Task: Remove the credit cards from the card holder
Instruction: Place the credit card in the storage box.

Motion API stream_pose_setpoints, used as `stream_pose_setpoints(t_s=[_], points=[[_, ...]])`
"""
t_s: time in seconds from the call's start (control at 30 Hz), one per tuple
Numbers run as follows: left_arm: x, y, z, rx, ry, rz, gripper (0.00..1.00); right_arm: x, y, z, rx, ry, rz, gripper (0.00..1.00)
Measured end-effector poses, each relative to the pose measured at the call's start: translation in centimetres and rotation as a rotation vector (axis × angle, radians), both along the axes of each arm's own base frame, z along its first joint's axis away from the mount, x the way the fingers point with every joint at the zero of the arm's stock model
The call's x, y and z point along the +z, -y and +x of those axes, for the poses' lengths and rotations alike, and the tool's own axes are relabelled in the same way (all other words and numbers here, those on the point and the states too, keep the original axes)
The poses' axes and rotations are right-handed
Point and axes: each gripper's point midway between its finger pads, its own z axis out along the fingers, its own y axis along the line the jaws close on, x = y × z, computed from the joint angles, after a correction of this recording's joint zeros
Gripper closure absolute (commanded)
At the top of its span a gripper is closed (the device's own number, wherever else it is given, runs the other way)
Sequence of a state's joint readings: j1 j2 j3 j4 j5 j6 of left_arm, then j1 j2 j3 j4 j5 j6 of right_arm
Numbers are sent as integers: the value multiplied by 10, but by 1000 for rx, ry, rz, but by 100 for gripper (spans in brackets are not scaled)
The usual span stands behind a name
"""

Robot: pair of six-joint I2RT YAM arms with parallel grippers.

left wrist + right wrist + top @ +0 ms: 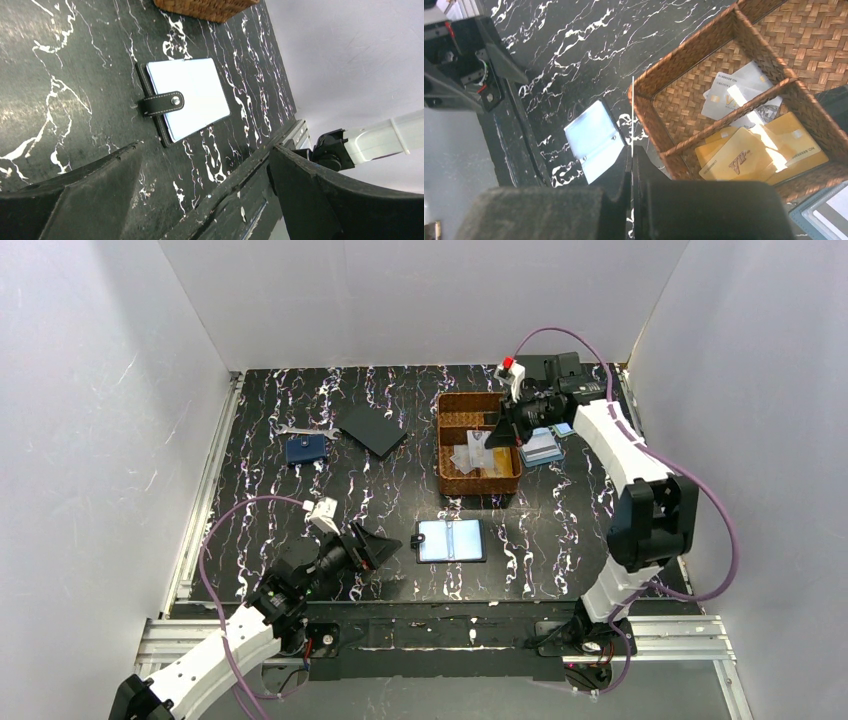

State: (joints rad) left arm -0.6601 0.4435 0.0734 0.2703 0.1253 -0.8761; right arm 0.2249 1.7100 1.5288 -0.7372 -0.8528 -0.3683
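The card holder (450,540) lies open on the black marbled table, pale blue faces up, with its black strap at the left edge. My left gripper (388,547) is open just left of it, holding nothing. In the left wrist view the card holder (185,97) lies ahead of the wide-apart left gripper (205,147). My right gripper (492,430) hangs over the wicker basket (450,480). The right gripper (631,147) is shut on a thin credit card (632,110) seen edge-on. Gold credit cards (744,155) and silvery ones (734,95) lie in the basket's compartments.
A navy wallet (305,449), a white metal piece (305,428) and a black square sheet (371,429) lie at the back left. A stack of pale blue holders (542,447) sits right of the basket. White walls enclose the table. A metal rail (450,630) runs along the near edge.
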Motion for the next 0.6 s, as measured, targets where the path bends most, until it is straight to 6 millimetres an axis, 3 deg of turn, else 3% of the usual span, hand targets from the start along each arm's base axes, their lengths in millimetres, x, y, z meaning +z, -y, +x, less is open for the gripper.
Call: stream_pose_setpoints(t_s=[0.37,0.6], points=[[-9,4,-8,-36,-61,0,2,-26,-23,28,-22,-86,-44,99],[-3,6,-11,-44,-70,-36,2,-42,-23,37,-35,-110,-80,99]])
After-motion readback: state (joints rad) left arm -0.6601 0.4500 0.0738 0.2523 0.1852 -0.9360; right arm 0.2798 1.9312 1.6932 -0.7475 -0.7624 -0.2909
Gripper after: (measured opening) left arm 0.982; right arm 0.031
